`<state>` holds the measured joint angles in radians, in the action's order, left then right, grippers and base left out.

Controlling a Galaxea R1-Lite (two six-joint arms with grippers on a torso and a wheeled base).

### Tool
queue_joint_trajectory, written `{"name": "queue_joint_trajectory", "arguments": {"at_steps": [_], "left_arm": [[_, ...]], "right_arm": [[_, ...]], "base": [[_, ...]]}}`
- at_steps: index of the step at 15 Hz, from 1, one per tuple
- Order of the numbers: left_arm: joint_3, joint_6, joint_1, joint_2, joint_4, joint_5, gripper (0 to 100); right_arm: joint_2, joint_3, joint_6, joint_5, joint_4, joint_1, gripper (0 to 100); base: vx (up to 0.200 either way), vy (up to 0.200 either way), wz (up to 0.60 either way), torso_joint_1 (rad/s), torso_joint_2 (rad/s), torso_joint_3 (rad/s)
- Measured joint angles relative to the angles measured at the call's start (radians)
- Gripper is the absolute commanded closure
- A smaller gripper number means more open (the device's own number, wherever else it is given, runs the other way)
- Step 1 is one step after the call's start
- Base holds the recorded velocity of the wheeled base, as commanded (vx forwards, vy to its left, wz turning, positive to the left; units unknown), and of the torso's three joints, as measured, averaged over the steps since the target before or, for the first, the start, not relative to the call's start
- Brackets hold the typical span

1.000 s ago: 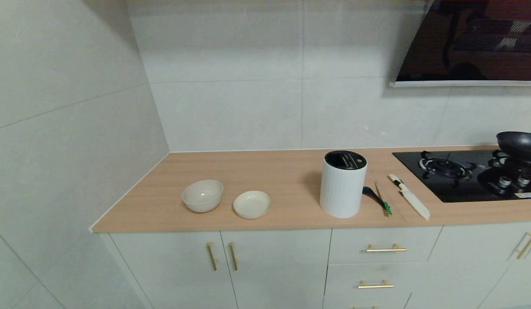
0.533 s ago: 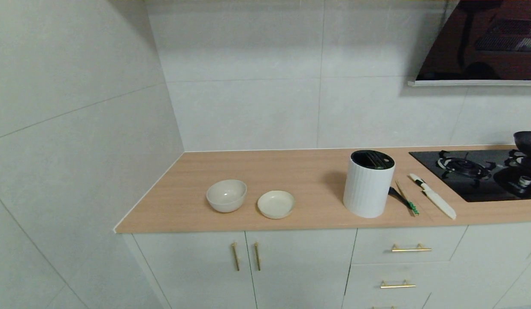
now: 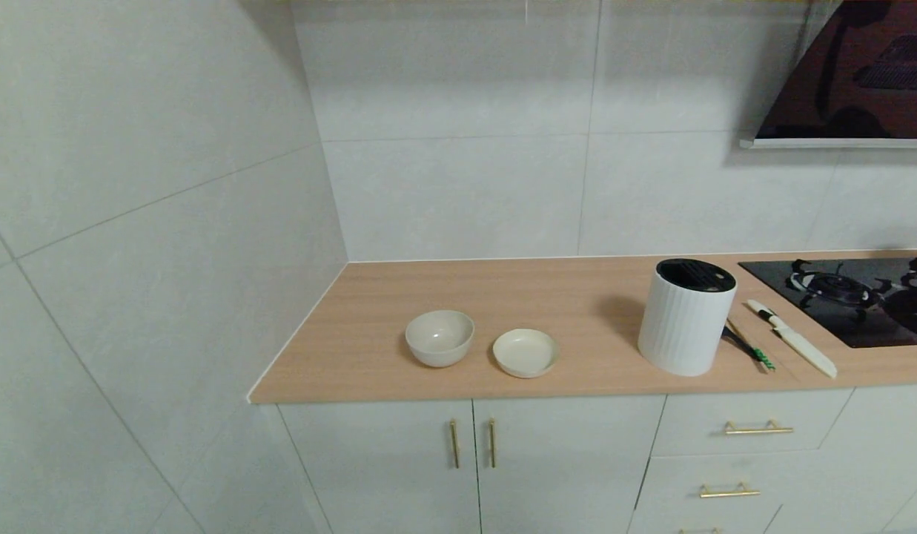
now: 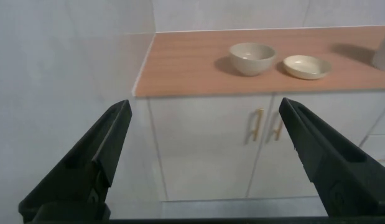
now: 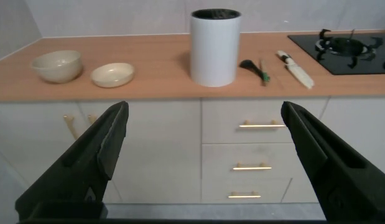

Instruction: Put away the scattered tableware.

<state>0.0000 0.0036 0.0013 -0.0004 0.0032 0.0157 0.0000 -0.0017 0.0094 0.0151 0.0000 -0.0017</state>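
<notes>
On the wooden counter [image 3: 547, 289] stand a cream bowl [image 3: 439, 337] and a shallow cream dish [image 3: 525, 351] side by side. Right of them is a white ribbed utensil holder [image 3: 686, 317] with a black slotted top. Beside it lie a black spoon [image 3: 736, 340], chopsticks [image 3: 755, 350] with green ends and a white knife [image 3: 795, 347]. My left gripper [image 4: 204, 155] hangs open before the cabinet doors, facing the bowl [image 4: 252, 58] and dish [image 4: 307, 66]. My right gripper [image 5: 204, 155] is open below the holder [image 5: 215, 47], chopsticks [image 5: 263, 70] and knife [image 5: 296, 68].
A black gas hob [image 3: 843, 297] takes up the counter's right end, under a dark hood [image 3: 851, 74]. Tiled walls close off the left and back. Below the counter are white doors [image 3: 473, 460] and drawers [image 3: 747, 428] with gold handles.
The whole head picture has slid to the right, so the camera has moved left. The tableware keeps its places on the counter.
</notes>
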Motion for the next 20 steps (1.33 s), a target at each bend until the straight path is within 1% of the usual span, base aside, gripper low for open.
{"name": "queue_joint_trajectory", "arguments": {"at_steps": [1, 17, 20], "left_arm": [[0.000, 0.000, 0.000, 0.000, 0.000, 0.000, 0], [0.000, 0.004, 0.000, 0.000, 0.000, 0.001, 0], [0.000, 0.005, 0.000, 0.000, 0.000, 0.001, 0]], "right_arm": [[0.000, 0.000, 0.000, 0.000, 0.000, 0.000, 0], [0.000, 0.000, 0.000, 0.000, 0.000, 0.000, 0], [0.000, 0.000, 0.001, 0.000, 0.000, 0.000, 0]], "base": [[0.000, 0.200, 0.00, 0.002, 0.00, 0.002], [0.000, 0.000, 0.00, 0.000, 0.00, 0.000], [0.000, 0.000, 0.00, -0.123, 0.26, 0.132]]}}
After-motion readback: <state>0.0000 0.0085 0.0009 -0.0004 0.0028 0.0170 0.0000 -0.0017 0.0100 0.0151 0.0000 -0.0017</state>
